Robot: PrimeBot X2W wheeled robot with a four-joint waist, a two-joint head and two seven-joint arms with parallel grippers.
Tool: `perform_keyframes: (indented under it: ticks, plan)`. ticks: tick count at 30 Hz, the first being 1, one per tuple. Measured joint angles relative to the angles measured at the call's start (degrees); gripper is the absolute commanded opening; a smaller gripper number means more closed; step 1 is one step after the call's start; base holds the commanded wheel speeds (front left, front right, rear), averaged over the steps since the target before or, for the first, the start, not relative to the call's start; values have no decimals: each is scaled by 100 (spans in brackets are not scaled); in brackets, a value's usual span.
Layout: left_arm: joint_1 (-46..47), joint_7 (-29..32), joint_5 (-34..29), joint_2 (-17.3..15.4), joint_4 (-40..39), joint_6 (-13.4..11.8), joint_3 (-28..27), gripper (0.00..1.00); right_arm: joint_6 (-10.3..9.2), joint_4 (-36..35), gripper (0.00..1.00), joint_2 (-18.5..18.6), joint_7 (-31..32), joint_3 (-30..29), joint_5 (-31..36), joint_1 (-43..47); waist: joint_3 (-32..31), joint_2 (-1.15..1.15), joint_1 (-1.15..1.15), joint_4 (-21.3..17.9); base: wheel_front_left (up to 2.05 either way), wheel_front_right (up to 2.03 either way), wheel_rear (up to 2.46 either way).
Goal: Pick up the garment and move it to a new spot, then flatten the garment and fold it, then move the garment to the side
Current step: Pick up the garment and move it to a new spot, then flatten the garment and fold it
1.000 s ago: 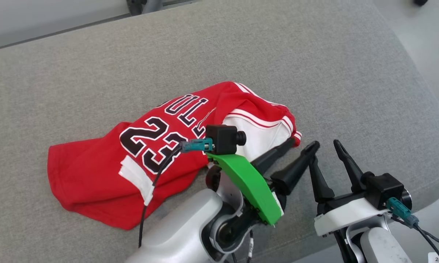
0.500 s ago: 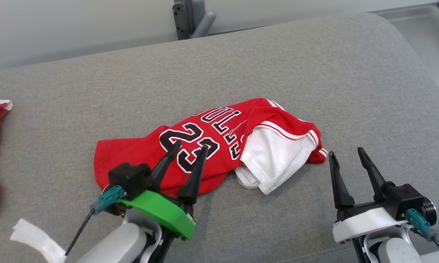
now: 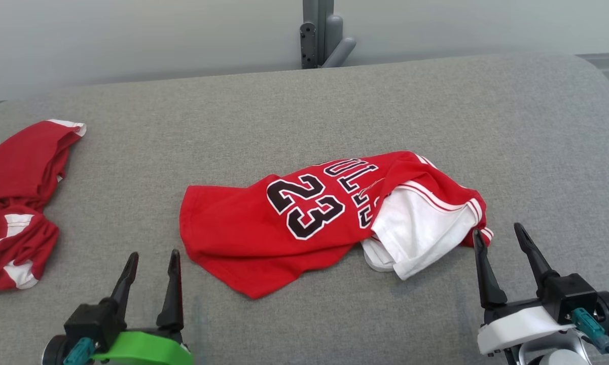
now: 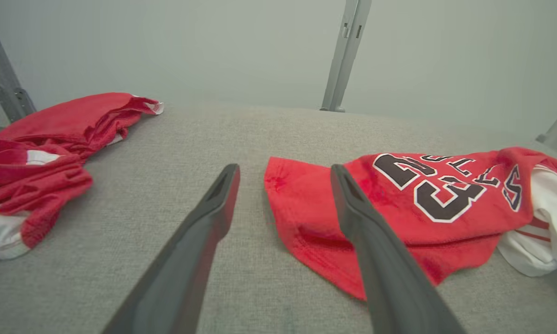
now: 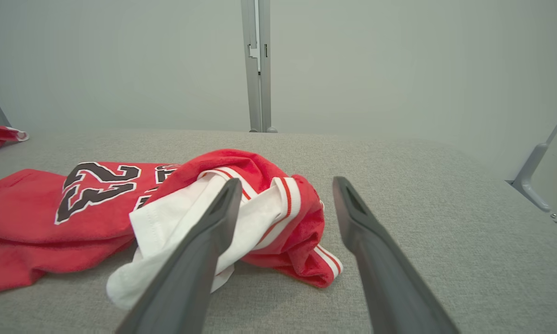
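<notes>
We log the red number-23 jersey (image 3: 284, 223) crumpled mid-way on the grey cushion (image 3: 334, 101), its long axis running left to right. Both sets of jaws stand spread and empty. Nearer is the right gripper (image 3: 498, 230), just beside the jersey's white-lined end and possibly touching it. The left gripper (image 3: 153, 254) stands clear of the jersey's hem.

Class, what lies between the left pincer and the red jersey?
Bare grey upholstery separates the left pincer from the red jersey, shown in the head view.

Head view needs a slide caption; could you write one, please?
Crumpled red jersey on grey cushion; left pincer and right pincer open, empty.
</notes>
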State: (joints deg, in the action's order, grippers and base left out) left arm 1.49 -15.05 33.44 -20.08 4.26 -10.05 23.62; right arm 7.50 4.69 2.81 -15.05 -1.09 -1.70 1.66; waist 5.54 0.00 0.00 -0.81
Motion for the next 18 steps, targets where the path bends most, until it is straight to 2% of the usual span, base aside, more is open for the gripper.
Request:
perform_keyframes:
  ticks: [6, 9, 14, 18]
  plan:
    - [-658, -10, -754, 422, 209, 315, -967, 100, -1, 30, 100, 1, 0, -78, 36, 136, -175, 0, 0, 133, 0, 0, 0]
    - [-833, -9, -981, 564, 375, 565, -1326, 100, 0, 57, 100, 1, 0, -69, 42, 164, -237, 0, 0, 164, 0, 0, 0]
    - [-866, -9, -1357, 714, 615, 991, -1627, 100, 0, 81, 100, 1, 0, -53, 42, 177, -276, 0, 0, 170, 0, 0, 0]
    - [-840, -9, -1519, 905, 736, 1188, -1795, 100, 0, 80, 100, 0, -1, -4, 40, 177, -249, 0, 0, 139, 0, 0, 0]
